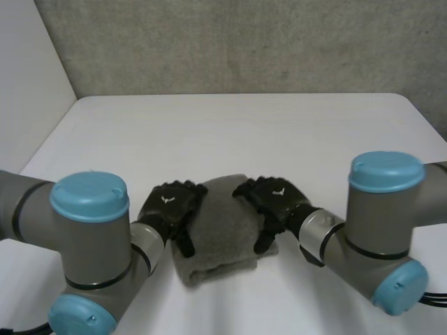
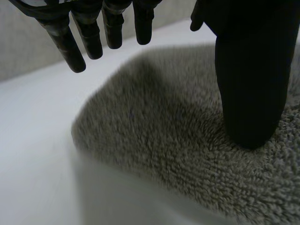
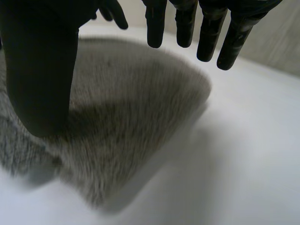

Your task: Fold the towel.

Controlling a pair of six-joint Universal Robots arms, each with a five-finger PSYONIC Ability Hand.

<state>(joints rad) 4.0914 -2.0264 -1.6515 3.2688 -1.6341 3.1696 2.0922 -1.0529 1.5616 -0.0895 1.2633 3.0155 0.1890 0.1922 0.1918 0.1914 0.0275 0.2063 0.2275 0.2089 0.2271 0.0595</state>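
Task state: the towel [image 1: 223, 234] lies as a small, thick pad on the white table [image 1: 244, 132], near my side of it. I judge the folding largely made.
Left to do: perhaps a last press or squaring-up, then lifting both hands off. The layers are hidden, so I cannot tell how many folds it has.
Left hand [image 1: 171, 206]: at the towel's left edge. The fingers [image 2: 77, 51] are straight, spread and clear above the cloth. The thumb [image 2: 251, 93] rests its tip on the pile. Nothing is gripped.
Towel, between hands: it lies flat, with one of my hands touching it at each side.
Right hand [image 1: 272, 195]: at the towel's right edge. The fingers [image 3: 225, 42] are straight and apart, held off the cloth. The thumb [image 3: 40, 79] is set down on the pile. Nothing is gripped.
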